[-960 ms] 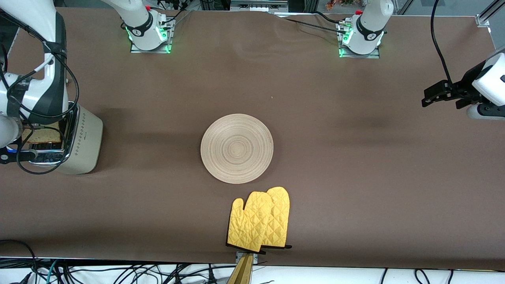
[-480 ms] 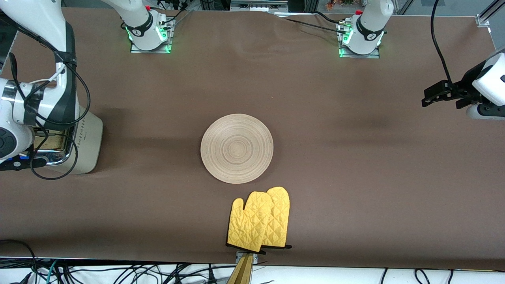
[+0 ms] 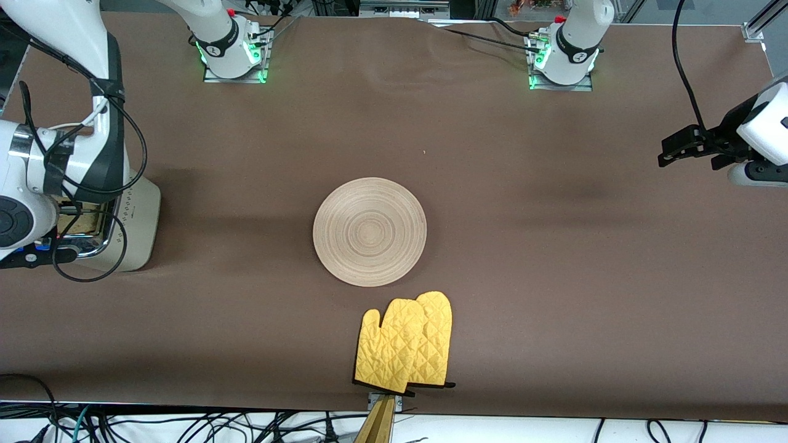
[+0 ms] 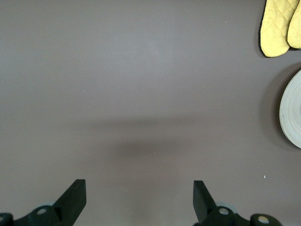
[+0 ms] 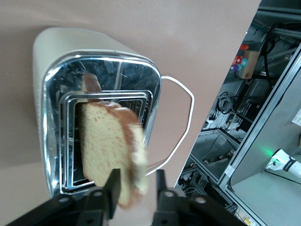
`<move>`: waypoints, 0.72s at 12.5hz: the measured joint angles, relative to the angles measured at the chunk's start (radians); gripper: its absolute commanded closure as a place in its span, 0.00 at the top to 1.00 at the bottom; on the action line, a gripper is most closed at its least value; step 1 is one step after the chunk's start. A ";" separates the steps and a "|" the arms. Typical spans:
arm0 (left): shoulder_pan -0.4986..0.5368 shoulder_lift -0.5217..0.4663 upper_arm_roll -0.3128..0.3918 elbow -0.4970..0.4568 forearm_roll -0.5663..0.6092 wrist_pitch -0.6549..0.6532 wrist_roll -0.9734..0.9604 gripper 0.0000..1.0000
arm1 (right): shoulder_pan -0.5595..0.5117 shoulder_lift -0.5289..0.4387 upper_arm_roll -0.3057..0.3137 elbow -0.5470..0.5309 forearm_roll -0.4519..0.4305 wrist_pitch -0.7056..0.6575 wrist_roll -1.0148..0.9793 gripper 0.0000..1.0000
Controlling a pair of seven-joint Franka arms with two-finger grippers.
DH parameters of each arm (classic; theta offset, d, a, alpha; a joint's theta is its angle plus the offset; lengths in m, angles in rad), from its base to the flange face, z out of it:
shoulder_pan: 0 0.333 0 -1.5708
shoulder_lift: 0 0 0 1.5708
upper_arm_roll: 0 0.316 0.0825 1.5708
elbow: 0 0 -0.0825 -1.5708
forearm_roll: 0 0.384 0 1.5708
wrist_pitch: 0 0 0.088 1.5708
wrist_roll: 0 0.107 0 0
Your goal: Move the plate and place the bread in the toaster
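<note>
Right gripper (image 5: pixel 134 190) hangs just above the toaster (image 5: pixel 94 117), its fingers loosely flanking the bread (image 5: pixel 110 153), which leans half into a slot; it could snag and tip out. Left gripper (image 4: pixel 139 200) waits spread wide, plate (image 3: pixel 369 231) well off.
</note>
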 measured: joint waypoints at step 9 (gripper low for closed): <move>0.001 0.001 0.002 0.001 0.000 0.000 0.000 1.00 | 0.018 -0.238 -0.032 0.006 0.430 -0.203 -0.003 1.00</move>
